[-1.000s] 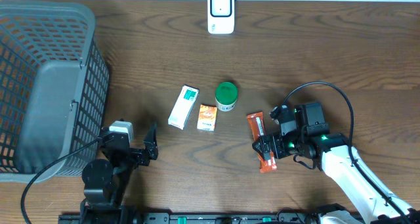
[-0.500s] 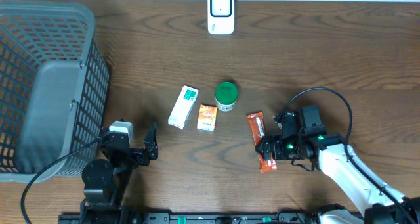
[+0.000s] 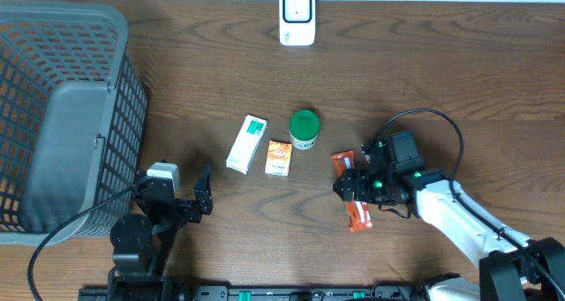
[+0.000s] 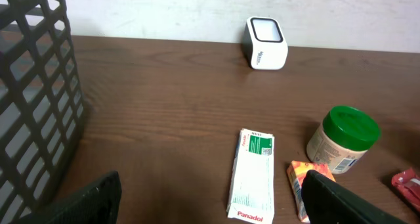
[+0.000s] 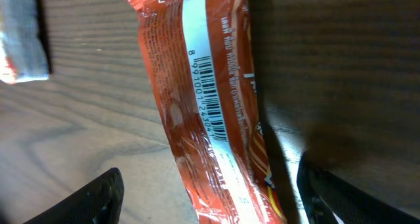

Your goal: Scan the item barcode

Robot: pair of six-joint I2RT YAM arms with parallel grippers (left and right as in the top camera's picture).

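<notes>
Snack bar (image 5: 197, 86) lies barcode-up between the spread fingers of the right end effector (image 5: 210, 184), so grasping seems in hand: pinch, then carry to the scanner (image 3: 297, 16).

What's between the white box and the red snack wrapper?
The small orange box sits between the white box and the red snack wrapper; the overhead view shows it.

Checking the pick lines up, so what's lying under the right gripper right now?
A red snack wrapper lies flat on the table beneath the open right gripper, barcode facing up. From overhead the gripper hides the wrapper's middle; only its ends show.
</notes>
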